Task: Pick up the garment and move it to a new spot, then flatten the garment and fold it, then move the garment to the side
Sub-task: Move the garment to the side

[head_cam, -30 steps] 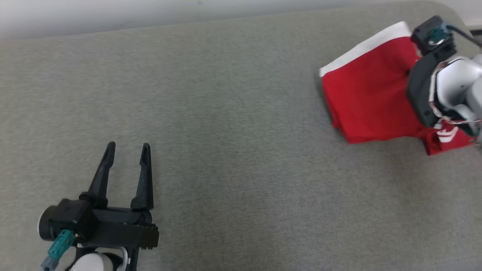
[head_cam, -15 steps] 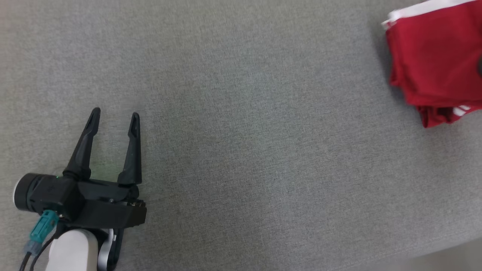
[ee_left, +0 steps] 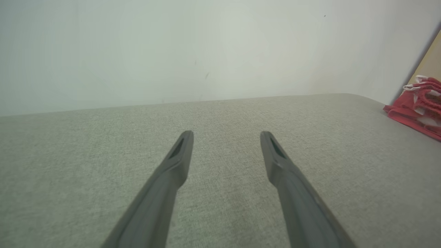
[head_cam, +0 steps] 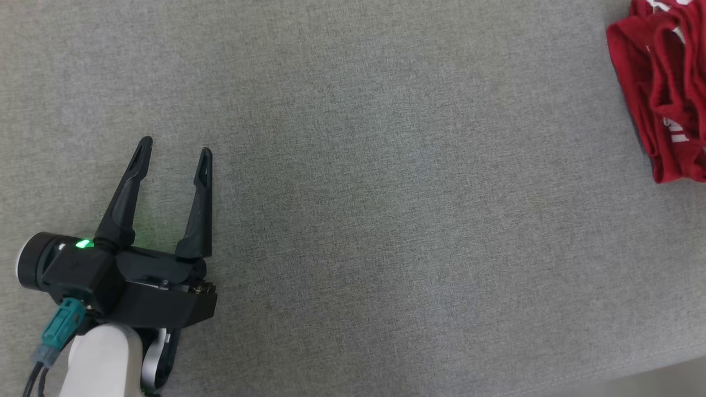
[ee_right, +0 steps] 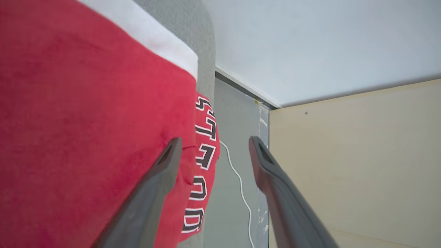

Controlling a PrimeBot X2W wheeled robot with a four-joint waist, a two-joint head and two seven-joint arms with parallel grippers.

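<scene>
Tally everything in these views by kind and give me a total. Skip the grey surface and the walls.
Garment, red: 1
Grippers, left and right, both open: 2
Cable, white: 1
Total: 4

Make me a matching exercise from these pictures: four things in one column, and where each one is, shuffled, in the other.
Column one:
1. red fabric garment with white trim
2. left gripper
3. right gripper
4. thin white cable

Column two:
A. fingers apart, right beside black-and-white lettering
B. at the right edge of the head view
C. on the smooth grey patch beside the tan panel
D. fingers apart over the grey woven surface, far from the red cloth

Pairs: 1-B, 2-D, 3-A, 4-C
</scene>
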